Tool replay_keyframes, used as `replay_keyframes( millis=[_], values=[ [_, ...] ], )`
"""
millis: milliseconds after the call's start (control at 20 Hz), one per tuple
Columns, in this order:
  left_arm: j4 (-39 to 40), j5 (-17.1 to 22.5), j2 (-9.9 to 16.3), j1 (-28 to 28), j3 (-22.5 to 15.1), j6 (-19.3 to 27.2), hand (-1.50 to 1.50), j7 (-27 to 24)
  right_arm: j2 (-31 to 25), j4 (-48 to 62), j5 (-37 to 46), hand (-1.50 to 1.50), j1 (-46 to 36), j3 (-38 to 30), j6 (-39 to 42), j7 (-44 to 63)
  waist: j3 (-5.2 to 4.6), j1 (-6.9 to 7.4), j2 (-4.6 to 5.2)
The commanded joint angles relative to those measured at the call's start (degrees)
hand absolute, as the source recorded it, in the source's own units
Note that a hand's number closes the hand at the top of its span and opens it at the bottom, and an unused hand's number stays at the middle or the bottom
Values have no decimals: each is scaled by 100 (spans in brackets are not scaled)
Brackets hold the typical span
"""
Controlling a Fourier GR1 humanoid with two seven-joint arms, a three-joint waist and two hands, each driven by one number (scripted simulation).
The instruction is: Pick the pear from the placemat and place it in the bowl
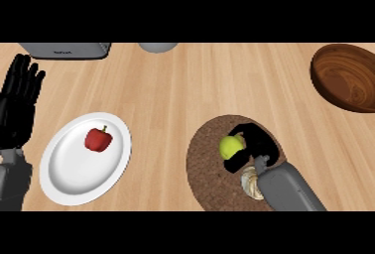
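Note:
A yellow-green pear (230, 146) lies on the round brown placemat (207, 163) at the lower middle of the head view. My right hand (255, 144) is curled round the pear, fingers over its far side and thumb under it, hiding part of the fruit. The dark wooden bowl (344, 77) sits at the upper right edge, well away from the hand. My left hand (18, 96) rests open at the left edge, fingers pointing up.
A white plate (73, 173) holding a red bell pepper (98, 139) lies left of the placemat. A grey toaster (66, 49) and a grey round object (158, 46) sit along the top edge. Bare wood lies between placemat and bowl.

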Motion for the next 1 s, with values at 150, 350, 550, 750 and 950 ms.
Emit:
replay_keyframes(
  millis=[150,350,550,750,950],
  values=[
    [-76,-14,123,210,216,53,0,24,-2406,-96,-24,150,953,-897,560,-1509,60,-369,0],
    [-21,42,146,298,416,142,0,-38,-3772,380,111,150,1202,-1616,538,-2332,85,-735,-5],
    [-76,123,151,399,483,89,0,-63,-4862,969,-24,150,1570,-2387,350,-3704,107,-665,10],
    [-50,82,109,480,465,71,0,-205,-5581,1794,-184,150,1808,-3241,-182,-5011,107,-553,44],
    [-80,152,104,340,386,-14,0,-77,-6051,2588,-701,150,2029,-3971,-141,-6687,95,-470,34]
  ],
)
